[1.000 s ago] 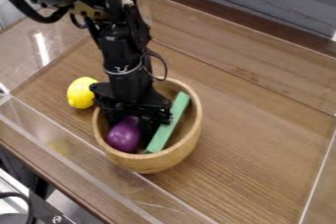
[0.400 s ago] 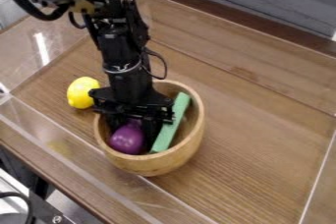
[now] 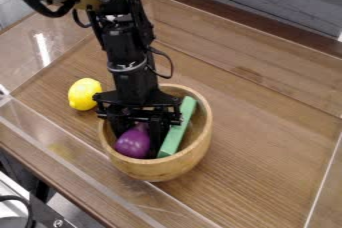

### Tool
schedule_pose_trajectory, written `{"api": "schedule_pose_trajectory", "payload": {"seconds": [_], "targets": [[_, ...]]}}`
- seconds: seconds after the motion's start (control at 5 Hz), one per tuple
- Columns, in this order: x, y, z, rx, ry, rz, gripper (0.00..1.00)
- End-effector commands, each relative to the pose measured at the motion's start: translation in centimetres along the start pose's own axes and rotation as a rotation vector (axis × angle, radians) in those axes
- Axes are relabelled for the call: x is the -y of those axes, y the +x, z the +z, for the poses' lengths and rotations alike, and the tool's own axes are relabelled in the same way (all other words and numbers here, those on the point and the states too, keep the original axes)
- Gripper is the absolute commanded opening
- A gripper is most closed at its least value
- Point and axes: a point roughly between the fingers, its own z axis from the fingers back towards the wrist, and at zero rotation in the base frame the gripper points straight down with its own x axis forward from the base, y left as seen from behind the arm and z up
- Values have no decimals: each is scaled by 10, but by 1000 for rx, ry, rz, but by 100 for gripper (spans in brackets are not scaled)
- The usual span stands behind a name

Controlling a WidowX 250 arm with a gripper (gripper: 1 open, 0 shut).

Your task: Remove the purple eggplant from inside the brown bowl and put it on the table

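Observation:
The purple eggplant [image 3: 130, 145] lies inside the brown bowl [image 3: 189, 158], on its left side. My gripper [image 3: 135, 128] reaches straight down into the bowl from the black arm above. Its dark fingers sit on either side of the eggplant's upper part and look closed on it. The eggplant's stem end is hidden under the gripper. The bowl stands on the table [image 3: 254, 82] near the front left.
A flat green block [image 3: 178, 130] leans inside the bowl on its right side, close to my right finger. A yellow lemon [image 3: 83, 93] rests on the table just left of the bowl. Clear acrylic walls [image 3: 80, 187] run along the table's edges.
The gripper and the eggplant have shifted slightly right and toward the front. The bowl and green block have also slid a little to the right.

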Motion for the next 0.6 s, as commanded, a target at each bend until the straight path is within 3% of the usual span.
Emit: {"api": "schedule_pose_trajectory", "payload": {"seconds": [0.0, 0.4], "targets": [[1, 7, 14, 23, -18, 10, 0], [0, 15, 26, 32, -40, 32, 0]]}}
